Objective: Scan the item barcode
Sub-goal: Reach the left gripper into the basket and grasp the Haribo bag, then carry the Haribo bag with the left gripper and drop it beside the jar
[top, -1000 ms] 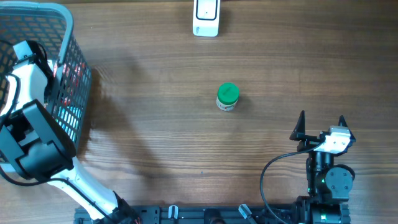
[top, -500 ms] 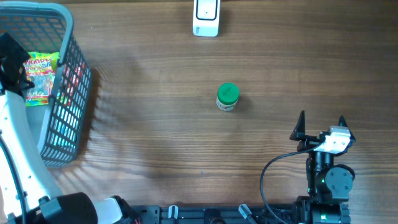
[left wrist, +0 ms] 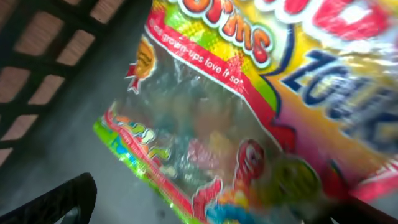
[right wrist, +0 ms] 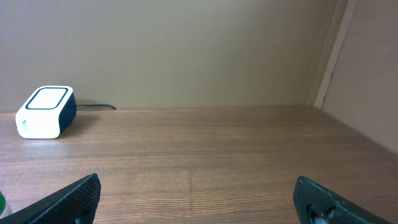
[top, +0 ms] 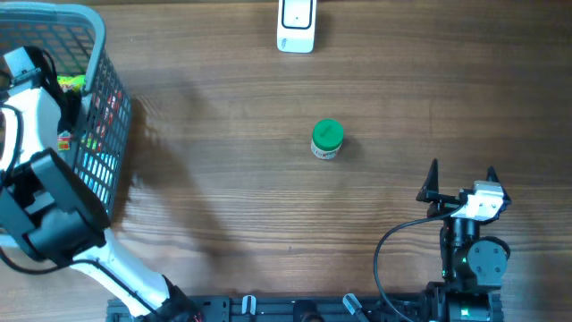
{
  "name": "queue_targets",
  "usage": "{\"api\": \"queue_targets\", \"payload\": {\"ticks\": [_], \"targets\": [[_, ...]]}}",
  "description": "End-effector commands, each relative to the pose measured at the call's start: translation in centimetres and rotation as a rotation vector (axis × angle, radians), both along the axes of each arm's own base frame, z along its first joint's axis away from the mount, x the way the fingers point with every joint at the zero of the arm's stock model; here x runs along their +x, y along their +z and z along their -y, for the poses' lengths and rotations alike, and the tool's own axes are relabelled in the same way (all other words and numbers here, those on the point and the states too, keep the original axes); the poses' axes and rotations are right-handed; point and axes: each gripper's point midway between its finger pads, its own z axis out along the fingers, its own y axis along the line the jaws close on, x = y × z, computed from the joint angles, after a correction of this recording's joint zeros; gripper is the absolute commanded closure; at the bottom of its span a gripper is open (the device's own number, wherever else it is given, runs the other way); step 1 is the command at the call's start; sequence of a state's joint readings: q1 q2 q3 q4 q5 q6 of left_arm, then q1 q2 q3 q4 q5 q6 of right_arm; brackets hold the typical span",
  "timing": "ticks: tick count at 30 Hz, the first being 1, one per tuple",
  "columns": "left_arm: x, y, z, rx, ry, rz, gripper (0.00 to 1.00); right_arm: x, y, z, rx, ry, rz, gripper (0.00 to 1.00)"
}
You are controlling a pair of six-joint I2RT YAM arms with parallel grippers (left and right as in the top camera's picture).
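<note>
Yellow-and-red crinkly plastic packet of gummy sweets [left wrist: 249, 106] lies in the grey-blue plastic mesh basket [top: 96, 29], upper left of the overhead frame. The left gripper [left wrist: 221, 200] hangs over it, jaws spread and clear of it. A green-lidded small jar [top: 326, 139] stands mid-surface [top: 223, 179], and a white boxy scanner [top: 296, 25] sits at top centre. At lower right, the right gripper [top: 462, 183] has open, empty jaws.

One wooden worktop [top: 232, 206] carries everything. On it stand one grey plastic mesh basket [top: 94, 27], one white box-shaped barcode scanner [top: 296, 25] and one small round jar with a green lid [top: 326, 139]. Inside the basket one colourful clear-windowed bag of gummy sweets [left wrist: 249, 112] shows plainly. Red and yellow-green patches seen through the mesh from overhead may belong to further packets, and their number cannot be told. There are two robot arms, the white left arm [top: 40, 197] and the black right arm [top: 469, 255], and several black cables [top: 382, 250].
</note>
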State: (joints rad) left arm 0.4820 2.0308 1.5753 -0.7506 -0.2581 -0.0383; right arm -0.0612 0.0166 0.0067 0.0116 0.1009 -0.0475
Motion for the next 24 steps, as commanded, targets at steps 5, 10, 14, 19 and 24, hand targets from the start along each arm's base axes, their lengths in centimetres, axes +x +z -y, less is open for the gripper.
{"api": "queue_targets", "payload": {"ticks": [5,10,14,19,24], "targets": [[-0.5,-6.4,-0.8,-0.031,-0.027,-0.108,0.13,0.0,0.1,-0.3,-0.005,0.014,0.007,0.00],[0.0,-7.2,-0.7,-0.092,-0.037,-0.063,0.96,0.0,0.1,-0.3,-0.005,0.014,0.007,0.00],[0.2,-5.8,-0.2,-0.165,-0.026,0.000,0.96,0.0,0.1,-0.3,-0.006,0.014,0.007,0.00],[2.0,9.3,0.7,-0.085,-0.092,0.332,0.96,0.0,0.1,-0.3,-0.005,0.014,0.007,0.00],[1.8,12.8,3.7,-0.180,-0.164,0.429,0.96,0.0,0.1,-0.3,-0.006,0.014,0.007,0.00]]}}
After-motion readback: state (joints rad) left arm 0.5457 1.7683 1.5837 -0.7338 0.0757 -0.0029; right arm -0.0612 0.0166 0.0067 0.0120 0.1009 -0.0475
